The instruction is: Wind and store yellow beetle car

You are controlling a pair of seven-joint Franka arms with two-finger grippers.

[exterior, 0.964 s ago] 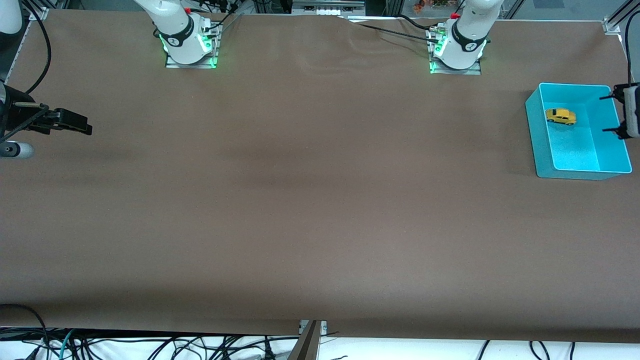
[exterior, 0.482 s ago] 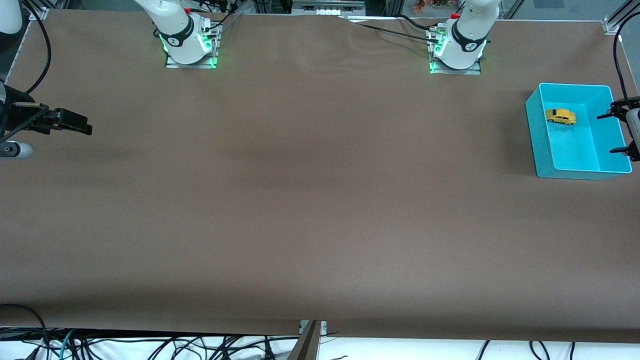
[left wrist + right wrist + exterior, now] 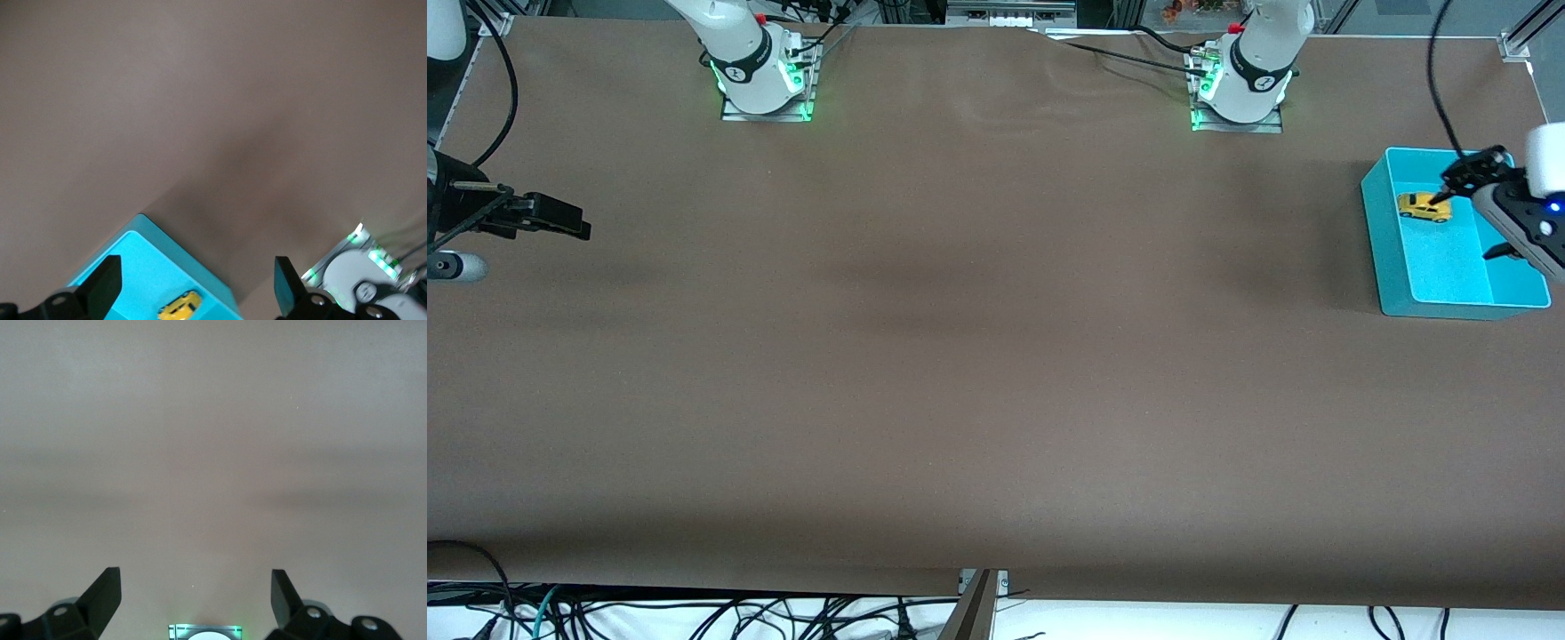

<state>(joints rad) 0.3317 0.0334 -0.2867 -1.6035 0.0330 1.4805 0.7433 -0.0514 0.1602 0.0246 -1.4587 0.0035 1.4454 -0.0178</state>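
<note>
The yellow beetle car [image 3: 1423, 206] sits inside a turquoise bin [image 3: 1385, 240] at the left arm's end of the table. It is a tiny toy with a rounded, glossy yellow body, dark windows and small black wheels, resting upright on its wheels on the bin's floor. It lies in the part of the bin farther from the front camera, near the wall facing the right arm's end. In the left wrist view the car [image 3: 179, 306] shows between that gripper's fingers.
</note>
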